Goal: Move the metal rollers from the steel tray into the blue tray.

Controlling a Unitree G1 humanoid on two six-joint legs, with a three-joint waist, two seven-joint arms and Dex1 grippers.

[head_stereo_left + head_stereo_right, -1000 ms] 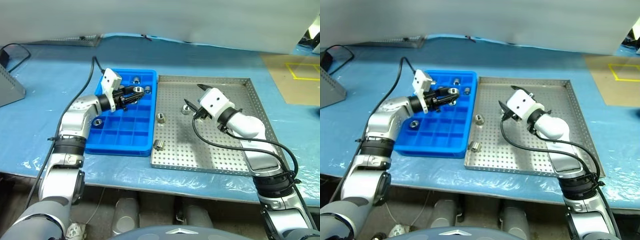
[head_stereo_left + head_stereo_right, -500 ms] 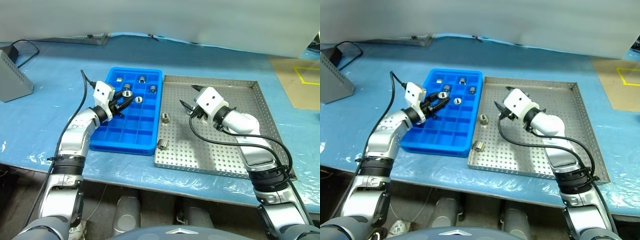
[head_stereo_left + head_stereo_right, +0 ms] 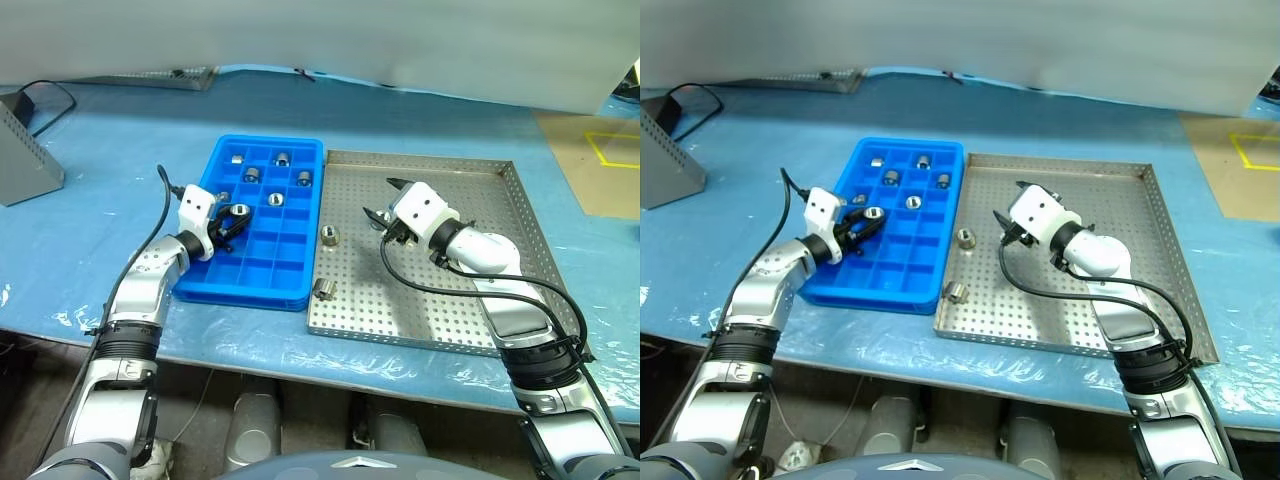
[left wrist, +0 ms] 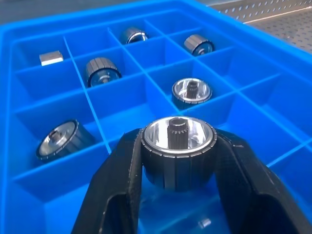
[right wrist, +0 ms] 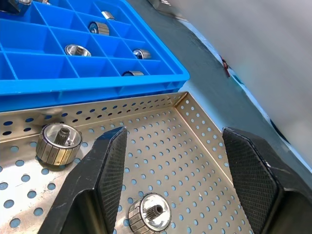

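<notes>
Left gripper point(image 4: 178, 161), jaws clamped on a metal roller point(image 4: 178, 146) low over the blue tray point(image 3: 300, 150), risks releasing it astride a divider; right gripper point(image 5: 170, 165), jaws apart and empty, hovers above two rollers point(image 3: 327, 236) on the steel tray point(image 3: 520, 190).

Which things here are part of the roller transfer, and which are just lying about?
Job: metal rollers, one held in the left gripper; steel tray; blue tray; open right gripper.
Lying about: grey box; black cable; yellow floor tape.
</notes>
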